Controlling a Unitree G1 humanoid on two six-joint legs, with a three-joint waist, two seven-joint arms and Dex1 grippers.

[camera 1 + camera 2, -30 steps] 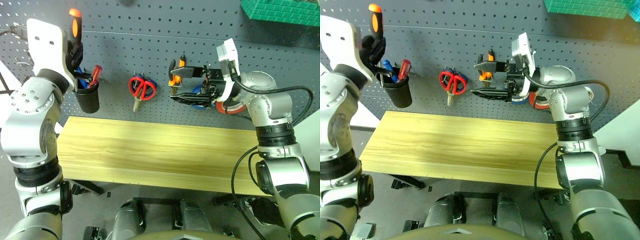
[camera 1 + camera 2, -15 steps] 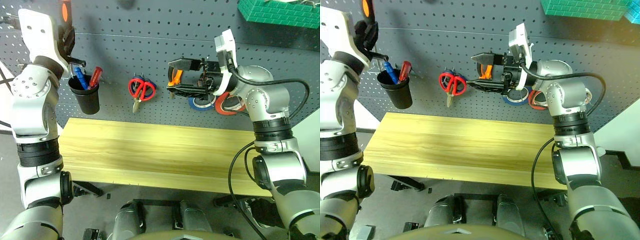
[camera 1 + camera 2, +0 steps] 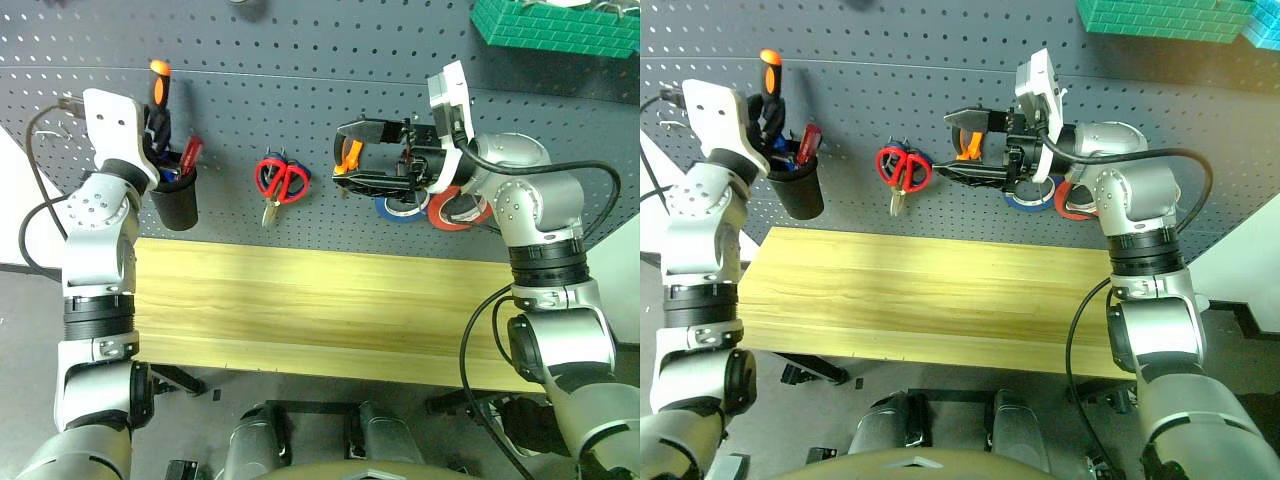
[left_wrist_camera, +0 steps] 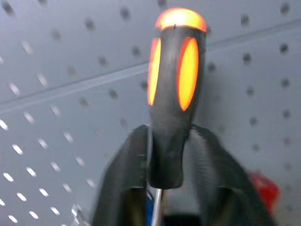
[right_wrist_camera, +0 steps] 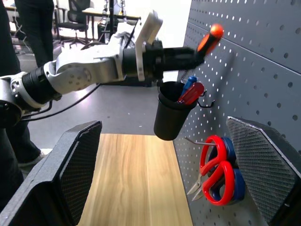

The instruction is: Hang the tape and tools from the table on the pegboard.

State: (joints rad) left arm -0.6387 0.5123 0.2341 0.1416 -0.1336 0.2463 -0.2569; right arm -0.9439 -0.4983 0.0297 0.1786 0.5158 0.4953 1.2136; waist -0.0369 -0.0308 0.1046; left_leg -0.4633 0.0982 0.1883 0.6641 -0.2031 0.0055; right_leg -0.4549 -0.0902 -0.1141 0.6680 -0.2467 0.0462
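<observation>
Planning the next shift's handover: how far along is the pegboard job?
Nearly done. The red scissors, pliers and red tape already hang on the pegboard, and the table has no tools left. In hand: the left gripper has its jaws around the screwdriver, lowering it into the black cup. Left: release it. The right gripper is open, holding nothing.

Grainy light wood table (image 3: 320, 300); matt grey perforated pegboard (image 3: 300, 60); glossy black plastic cup (image 3: 175, 205)
</observation>
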